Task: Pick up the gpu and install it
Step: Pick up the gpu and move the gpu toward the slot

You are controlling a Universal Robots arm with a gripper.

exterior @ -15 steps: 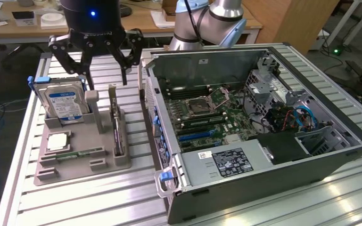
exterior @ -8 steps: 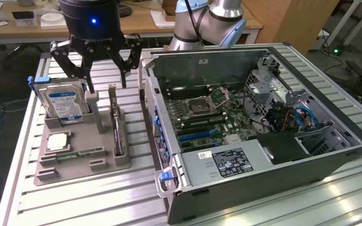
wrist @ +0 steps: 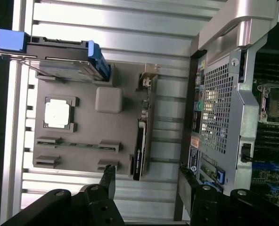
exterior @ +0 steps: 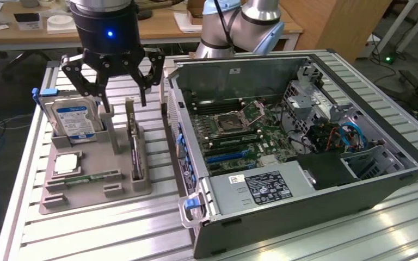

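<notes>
Exterior view: the robot's hand [exterior: 125,103] hangs over a gray parts tray [exterior: 122,191] on the slatted metal tabletop [exterior: 85,234], its black fingers [exterior: 106,106] spread wide and gripping nothing. Just beneath it the gpu [exterior: 133,149] stands on its long edge in a slot of the tray, on the side nearest the computer case [exterior: 383,179], with its pale bracket [exterior: 130,109] at the end farther from the camera. The card is not yet lifted.

A hard drive [exterior: 74,119] with a blue label stands upright at the tray's far corner, on the exterior view's left of the card. A processor chip [exterior: 67,162] and a slim memory stick [exterior: 93,176] lie flat in front of it. The case lies open on its side, on the exterior view's right of the tray, with its motherboard [exterior: 245,136] exposed.

In the wrist view the two fingertips [wrist: 110,172] stand well apart, and the gpu [wrist: 142,141] runs across the line between them. The hand [wrist: 146,172] is clear of the tray [wrist: 120,136]. The hard drive [wrist: 64,56] and the chip [wrist: 58,113] sit beyond the card. The perforated wall of the case [wrist: 219,108] is on the card's other side.
</notes>
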